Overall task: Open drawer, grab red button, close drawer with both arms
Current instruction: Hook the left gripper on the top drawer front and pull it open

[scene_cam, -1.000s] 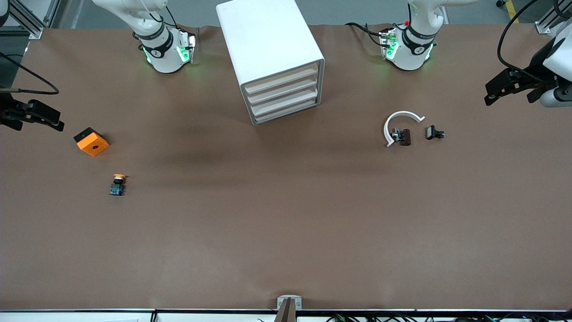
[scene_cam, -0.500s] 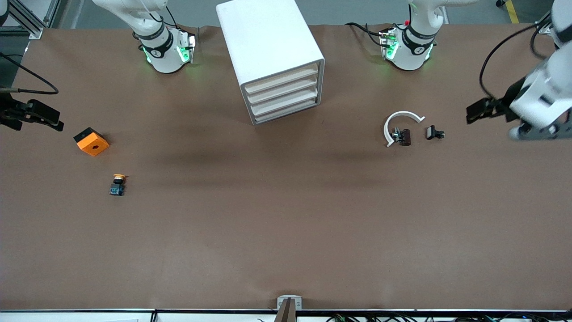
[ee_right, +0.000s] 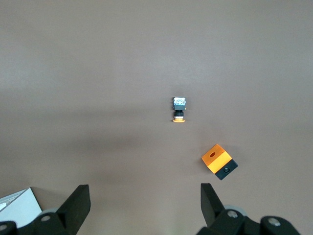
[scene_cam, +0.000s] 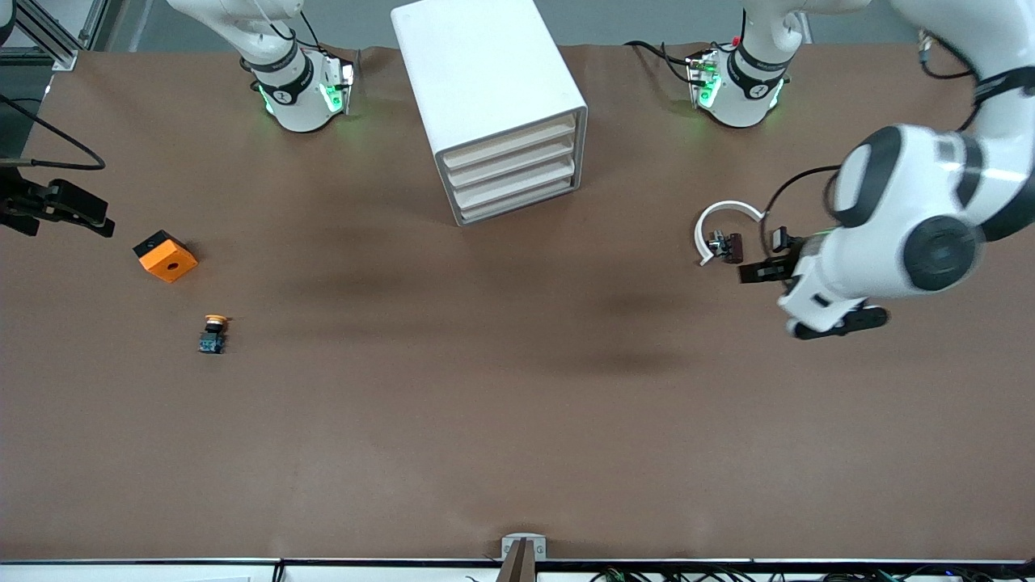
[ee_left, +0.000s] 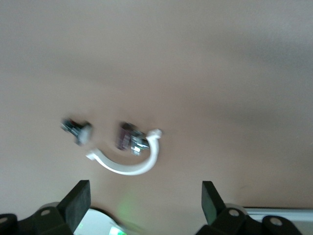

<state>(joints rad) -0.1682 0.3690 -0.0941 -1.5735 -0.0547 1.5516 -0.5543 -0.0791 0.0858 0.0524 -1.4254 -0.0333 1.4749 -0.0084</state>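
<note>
Now the left arm has swung in from the edge of the front view toward the middle. The left gripper (scene_cam: 770,302) hangs over bare table just below the small black part (scene_cam: 779,238) and the white curved piece (scene_cam: 711,218), where half a second ago it was out at the frame's border. Its fingers (ee_left: 78,198) stand wide apart with nothing between them.

The right gripper (ee_right: 144,200) has not moved. It waits at the right arm's end of the table at the frame's edge, jaws spread and empty, above the orange cube (scene_cam: 166,256) and the yellow-capped button (scene_cam: 213,333).

The white cabinet (scene_cam: 485,73) sits in the upper centre of the frame, unchanged and turned at a slant. Its three drawers (scene_cam: 511,170) show cream-white fronts stacked one above another, all pushed in flush. They look alike, and I cannot tell which is the task's.

A dark maroon part (scene_cam: 732,246) lies touching the curved piece's open side.
</note>
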